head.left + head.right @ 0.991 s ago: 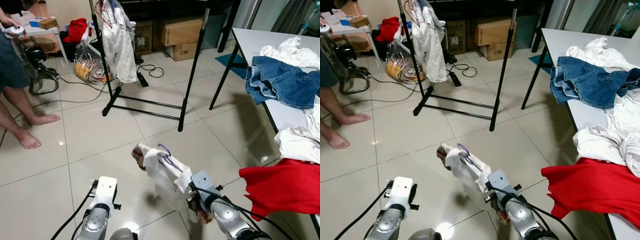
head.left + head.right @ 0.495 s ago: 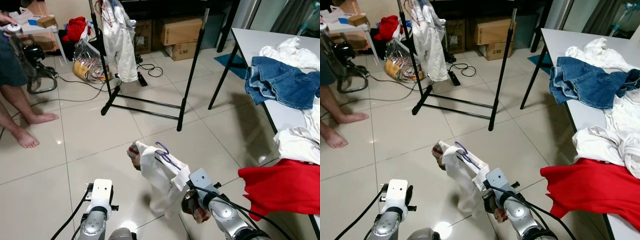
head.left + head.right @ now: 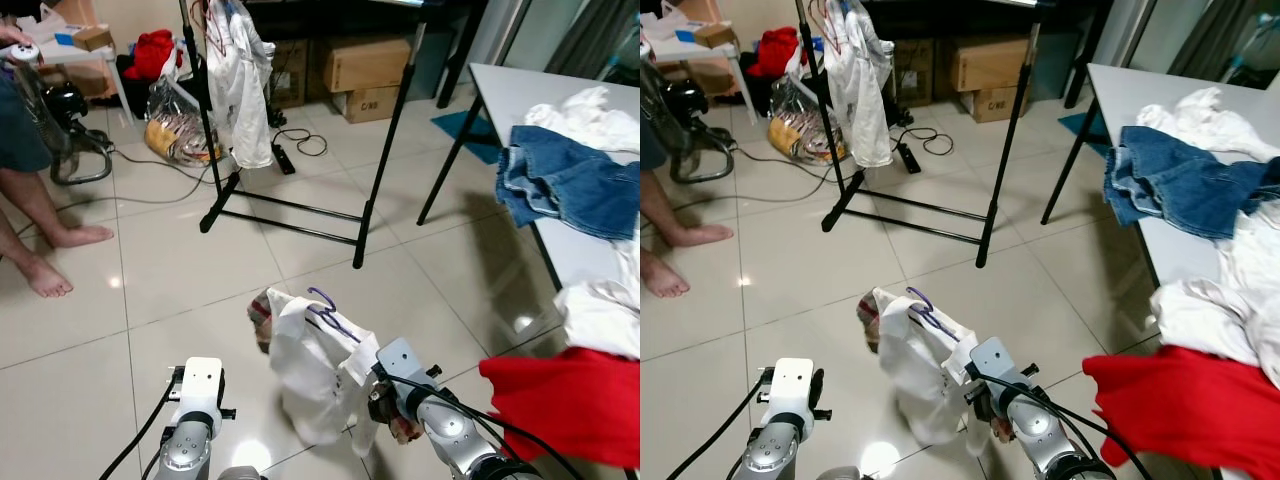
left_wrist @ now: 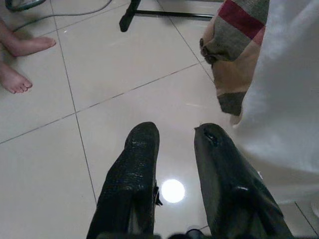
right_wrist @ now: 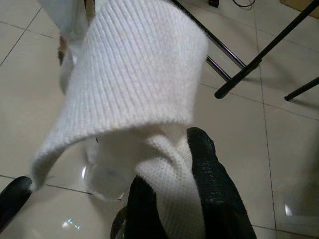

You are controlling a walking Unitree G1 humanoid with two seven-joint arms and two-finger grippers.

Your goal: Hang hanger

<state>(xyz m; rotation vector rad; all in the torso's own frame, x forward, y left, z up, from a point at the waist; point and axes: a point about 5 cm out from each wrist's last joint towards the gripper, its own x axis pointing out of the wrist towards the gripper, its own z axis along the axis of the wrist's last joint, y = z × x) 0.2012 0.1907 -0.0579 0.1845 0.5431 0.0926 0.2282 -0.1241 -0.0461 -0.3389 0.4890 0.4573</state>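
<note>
Right gripper (image 5: 169, 199) low centre-right of frame, forearm angled up-left, fingers clamped on the knit hem of the white garment (image 3: 315, 375); holding it there keeps the purple hanger (image 3: 328, 312) hook on top, free for the rail. Clothes rack (image 3: 385, 130) stands upper centre, well apart. Left gripper (image 4: 174, 169) idle lower left, fingers narrowly parted, empty

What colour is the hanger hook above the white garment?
Purple hanger hook, clearest in the left eye view.

White garment (image 3: 315, 375) hides most of the purple hanger (image 3: 328, 310) — just its hook and part of an arm show.
</note>
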